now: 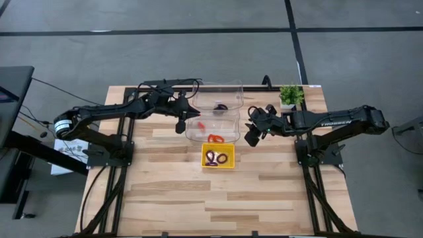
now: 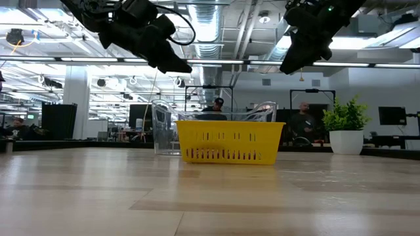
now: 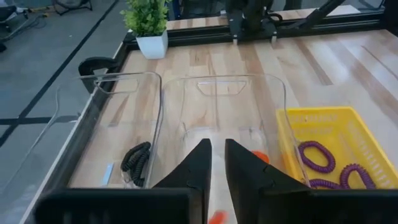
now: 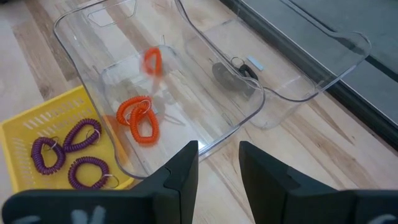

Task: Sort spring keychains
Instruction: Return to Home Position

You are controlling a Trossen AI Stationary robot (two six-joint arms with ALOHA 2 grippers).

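Sorting is judged done: orange keychains (image 4: 138, 118), black keychain (image 3: 135, 160), purple keychains (image 4: 68, 152) are separated. Left pincer (image 3: 217, 144), right pincer (image 4: 217, 149) are seen empty, slightly parted.

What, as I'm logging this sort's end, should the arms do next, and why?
Probably draw both arms back to rest: the left end effector and right end effector hang empty, orange keychains lie in one clear bin, a black keychain in the second bin, purple keychains in the yellow tray; none shows loose on the table.
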